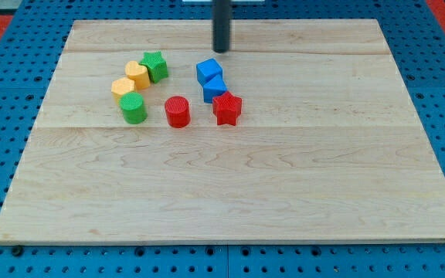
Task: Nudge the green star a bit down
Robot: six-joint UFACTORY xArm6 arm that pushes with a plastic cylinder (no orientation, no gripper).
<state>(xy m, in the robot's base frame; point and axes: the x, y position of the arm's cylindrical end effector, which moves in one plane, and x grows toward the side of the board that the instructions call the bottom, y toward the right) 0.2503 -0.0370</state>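
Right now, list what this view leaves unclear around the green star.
- Rod above my tip: cut off by the view's top edge.
- Green star: its left side hidden by the adjoining yellow block.
- Two blue blocks: overlapping, exact shapes unclear.

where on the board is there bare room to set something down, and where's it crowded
Bare wood fills the whole lower half of the board, below the red cylinder and red star, and the right side beyond the blue blocks. It is crowded at upper left, around the green star. My tip sits above the blue blocks.
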